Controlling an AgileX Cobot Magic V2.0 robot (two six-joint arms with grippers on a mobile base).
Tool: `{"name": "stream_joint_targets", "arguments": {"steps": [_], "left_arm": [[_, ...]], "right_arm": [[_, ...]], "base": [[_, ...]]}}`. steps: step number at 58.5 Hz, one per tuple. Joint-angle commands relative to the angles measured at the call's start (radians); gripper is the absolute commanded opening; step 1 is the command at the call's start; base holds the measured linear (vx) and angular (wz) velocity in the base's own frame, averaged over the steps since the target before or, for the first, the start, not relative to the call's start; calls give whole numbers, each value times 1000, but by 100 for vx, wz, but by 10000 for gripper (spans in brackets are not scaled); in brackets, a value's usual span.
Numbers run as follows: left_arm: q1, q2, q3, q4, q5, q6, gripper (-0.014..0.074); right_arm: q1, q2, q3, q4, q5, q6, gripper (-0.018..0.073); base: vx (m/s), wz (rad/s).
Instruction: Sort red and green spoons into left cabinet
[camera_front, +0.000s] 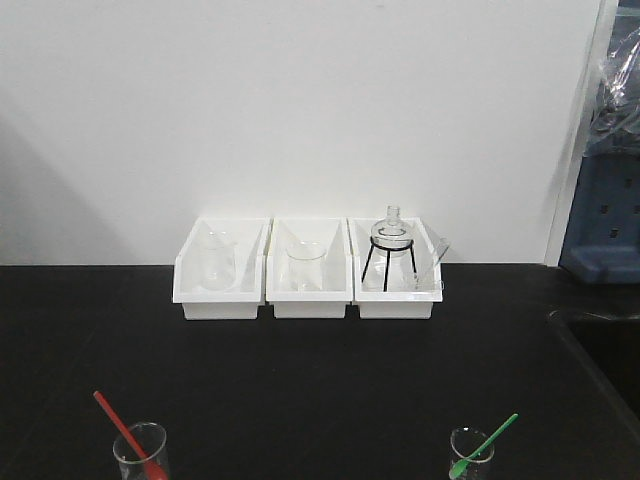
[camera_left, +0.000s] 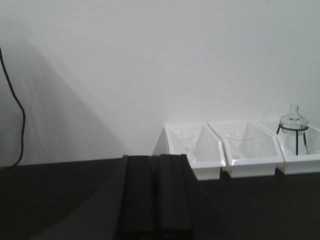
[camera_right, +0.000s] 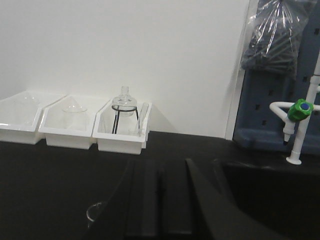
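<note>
The red spoon (camera_front: 125, 432) stood slanted in a beaker (camera_front: 140, 455) at the near left of the black table (camera_front: 320, 380), its handle leaning up and to the left. The green spoon (camera_front: 487, 443) stood in a second beaker (camera_front: 471, 452) at the near right, bowl low and handle slanting up to the right. The two spoons were well apart. Three white bins (camera_front: 310, 305) sat side by side against the wall (camera_front: 300, 100) at the back of the table. The left and the middle bin each held a clear glass (camera_front: 215, 262), and the right one held a flask (camera_front: 391, 235) on a black wire stand (camera_front: 388, 272). In its wrist view the left gripper (camera_left: 158, 162) had its dark fingers pressed together with nothing between them, pointing toward the bins. The right gripper (camera_right: 160, 167) was likewise pressed together and empty, a glass rim (camera_right: 95, 212) showing just left of it. To its right lay a dark sink (camera_right: 270, 190), with a white tap (camera_right: 300, 120) bearing a green knob, in front of a blue panel (camera_right: 270, 100).
</note>
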Motion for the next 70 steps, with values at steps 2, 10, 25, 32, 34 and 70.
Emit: {"name": "stream_joint_targets", "arguments": {"steps": [2,10,25,32,34,70], "left_arm": [[-2,47,-31,0,-49,-3,17],[-2,86,-31,0,-50,-3,74],[-2,108,-31,0,-53,-3,328],[-2,108,-31,0,-54,-2,419],[-2,108,-31,0,-62,-2,430],[-23,350,-36,-141,-130,-66,442]], "right_arm": [[-4,52,-34,-6,-54,10,66],[-4,102,-34,-11,-49,10,138],[-4,162,-34,-17,-84,10,342],[-4,170,-34,-17,-132,9,392],[-4,170,-34,-17,-146,10,397],[-4,476,-34,10,-374,21,397]], "base": [[0,0],[0,0],[0,0],[0,0],[0,0],[0,0]]}}
